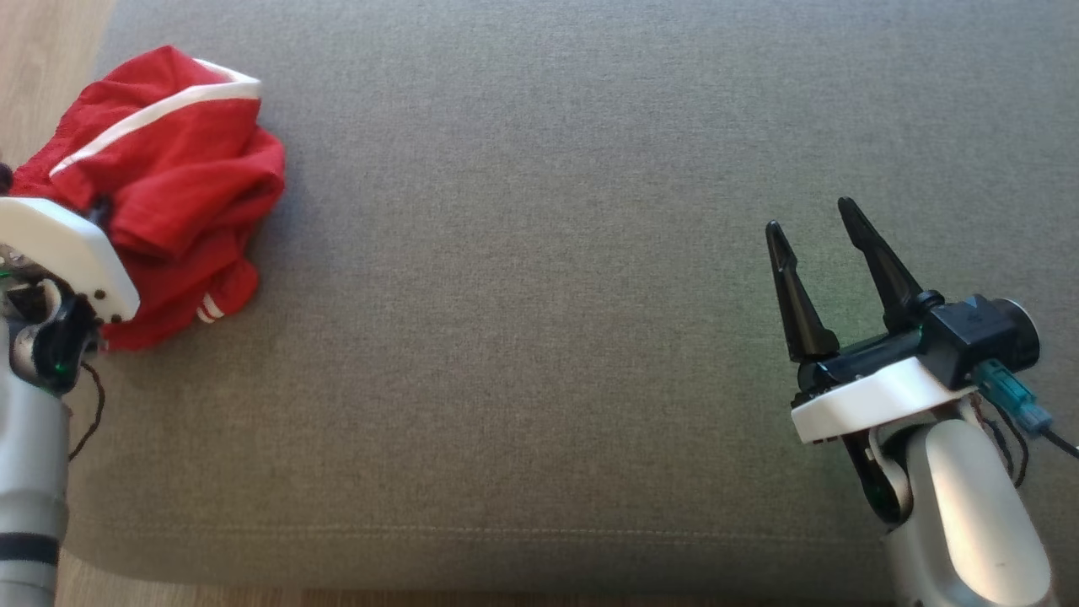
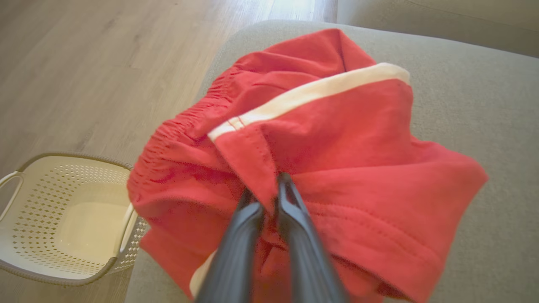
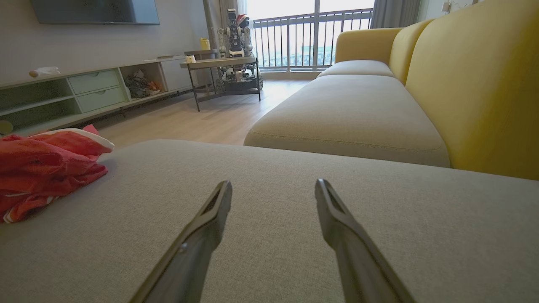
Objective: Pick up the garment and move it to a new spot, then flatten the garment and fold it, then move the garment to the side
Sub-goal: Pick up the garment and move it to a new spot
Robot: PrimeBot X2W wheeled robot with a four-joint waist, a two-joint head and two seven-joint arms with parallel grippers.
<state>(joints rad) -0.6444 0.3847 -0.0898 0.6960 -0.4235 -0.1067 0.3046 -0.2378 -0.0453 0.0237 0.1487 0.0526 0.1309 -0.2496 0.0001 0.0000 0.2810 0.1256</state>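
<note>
Where L wrist cam adds a basket point(image 2: 38, 202), left claw point(image 2: 267, 189) pinches garment point(image 2: 349, 139); right claw point(image 1: 809, 215) spread.

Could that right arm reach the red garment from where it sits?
Probably, with a stretch: nothing lies on the cushion between the right fingers and the garment, though it sits at the far left edge, pinched by the left fingers.

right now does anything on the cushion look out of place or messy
The red garment lies crumpled in a heap at the grey cushion's left corner, close to its edge, with a white basket on the floor beside it. The left tool is shut on one fold.
</note>
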